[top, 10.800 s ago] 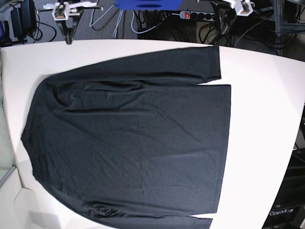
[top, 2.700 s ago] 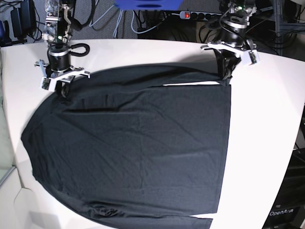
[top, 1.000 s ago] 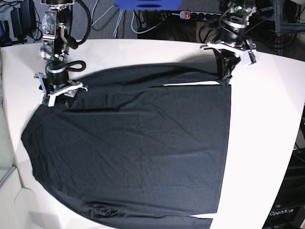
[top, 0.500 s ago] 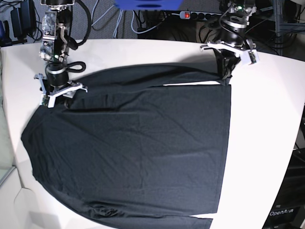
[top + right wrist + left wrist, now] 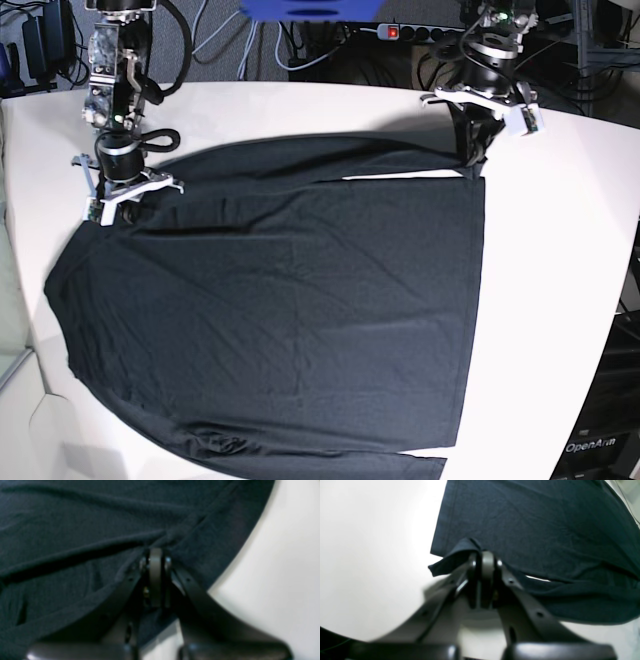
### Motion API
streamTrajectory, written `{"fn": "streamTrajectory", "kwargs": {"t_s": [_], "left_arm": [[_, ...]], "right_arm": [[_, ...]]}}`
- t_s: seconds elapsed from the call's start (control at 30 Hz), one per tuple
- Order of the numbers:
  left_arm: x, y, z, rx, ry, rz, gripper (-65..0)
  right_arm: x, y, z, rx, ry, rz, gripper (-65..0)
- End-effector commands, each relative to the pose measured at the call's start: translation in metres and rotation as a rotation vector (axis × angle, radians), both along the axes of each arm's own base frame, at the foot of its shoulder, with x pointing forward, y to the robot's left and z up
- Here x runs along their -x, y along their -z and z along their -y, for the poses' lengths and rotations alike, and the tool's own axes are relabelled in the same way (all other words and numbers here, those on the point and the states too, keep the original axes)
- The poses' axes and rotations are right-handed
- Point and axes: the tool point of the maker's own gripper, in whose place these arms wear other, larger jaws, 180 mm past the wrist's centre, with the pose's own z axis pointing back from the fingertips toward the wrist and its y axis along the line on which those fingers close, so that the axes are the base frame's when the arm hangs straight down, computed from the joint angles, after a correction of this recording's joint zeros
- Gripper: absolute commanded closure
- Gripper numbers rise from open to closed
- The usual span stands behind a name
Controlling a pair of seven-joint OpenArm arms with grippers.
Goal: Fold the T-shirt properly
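Fabric of the black T-shirt (image 5: 280,310) lies spread flat across the white worktop (image 5: 560,260), its lower sleeve cut off by the base view's bottom edge. At that view's left, the right arm's fingers (image 5: 128,196) are pressed together, pinching cloth at the shoulder; the wrist view is blurred. At the right, the left arm's fingers (image 5: 472,160) are clamped on the upper sleeve's cuff, which curls up beside them. "OpenArm" (image 5: 597,446) reads at the lower right corner.
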Motion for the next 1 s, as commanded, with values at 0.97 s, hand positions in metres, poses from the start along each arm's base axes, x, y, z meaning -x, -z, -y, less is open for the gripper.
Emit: {"fn": "streamTrajectory", "kwargs": {"t_s": [0.97], "left_arm": [[-0.002, -0.011, 0.000, -0.001, -0.001, 0.041, 0.0]], "right_arm": [[0.004, -0.023, 0.011, 0.055, -0.015, 0.055, -4.5]]}}
